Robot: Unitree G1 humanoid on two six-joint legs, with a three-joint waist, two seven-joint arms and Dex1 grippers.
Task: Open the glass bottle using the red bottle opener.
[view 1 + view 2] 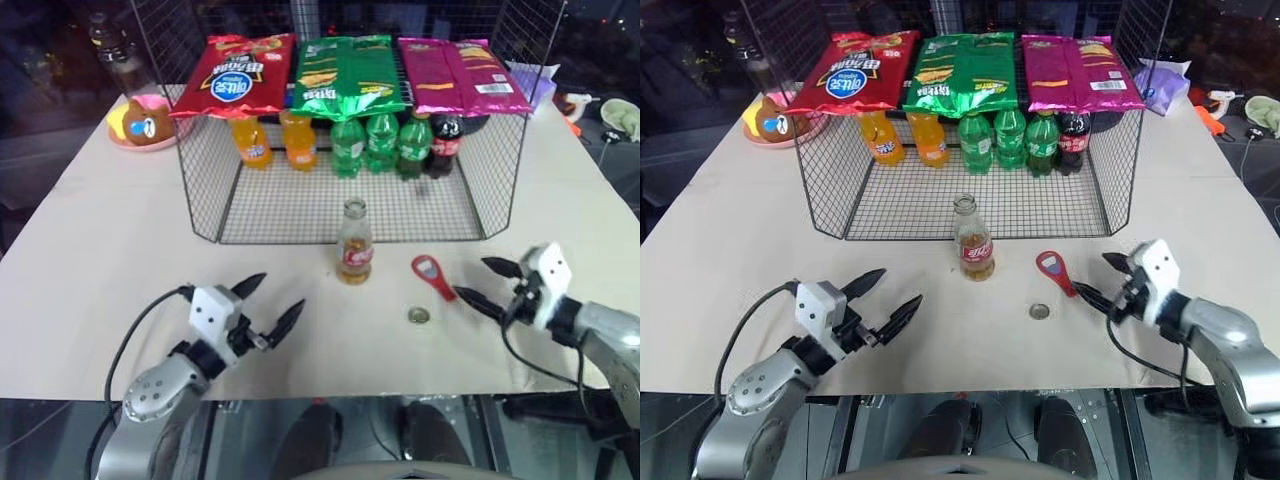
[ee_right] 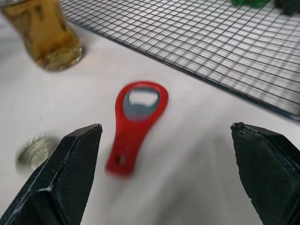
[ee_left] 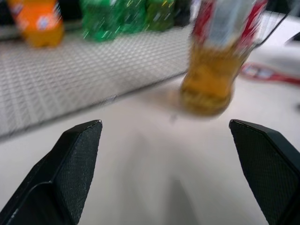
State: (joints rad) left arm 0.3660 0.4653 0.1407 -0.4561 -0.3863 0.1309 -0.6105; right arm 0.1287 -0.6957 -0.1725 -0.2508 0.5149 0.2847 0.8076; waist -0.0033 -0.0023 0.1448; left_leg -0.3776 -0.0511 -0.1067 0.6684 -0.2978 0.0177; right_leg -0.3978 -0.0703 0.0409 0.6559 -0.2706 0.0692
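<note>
Red bottle opener (image 1: 434,276) flat, ring toward rack; glass bottle (image 1: 354,243) upright.

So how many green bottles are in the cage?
3 green bottles, standing side by side at the back of the wire cage, between the orange bottles and a dark cola bottle.

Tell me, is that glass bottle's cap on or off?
Off. The glass bottle stands upright with a bare mouth, and a round cap lies on the table beside the red bottle opener.
</note>
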